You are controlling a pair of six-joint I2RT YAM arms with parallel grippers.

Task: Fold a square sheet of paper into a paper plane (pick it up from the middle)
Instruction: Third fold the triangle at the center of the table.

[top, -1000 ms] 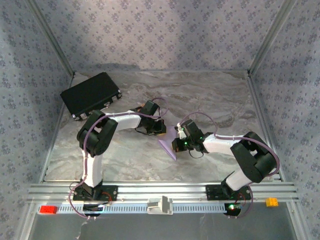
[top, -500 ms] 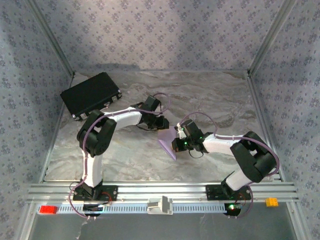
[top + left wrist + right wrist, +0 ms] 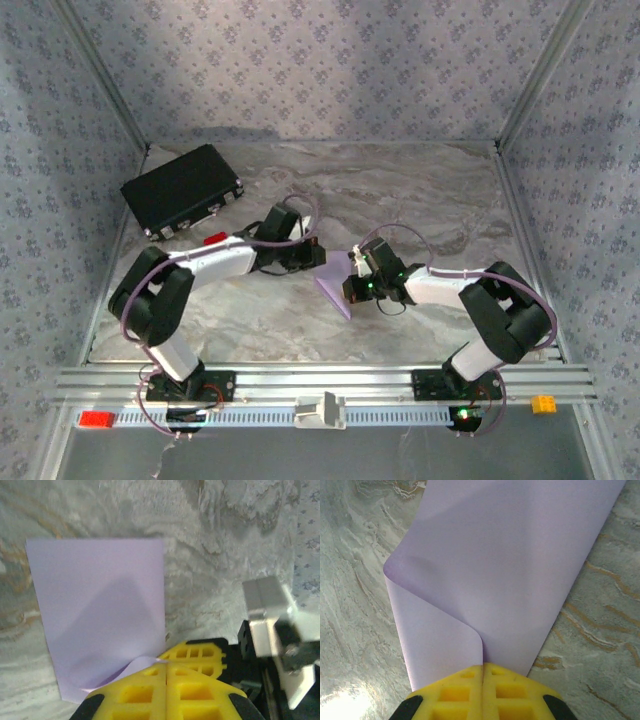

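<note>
**Fold half-formed: soft roll, no crease yet**

Near the middle of the grey marbled tabletop, between my two arms, lies the square sheet of thin pale lilac paper. My right gripper has its yellow fingers pressed together on the sheet's near edge. There one flap curls over in a loose roll rather than a sharp crease. My left gripper is closed too, but it is raised above the sheet and holds nothing.

To do this fold well, I would hold the one pinch and carry it across slowly until the edges line up. Only then would I press the roll flat. Pulling hard at the pinch risks a tear or a skewed crease.
</note>
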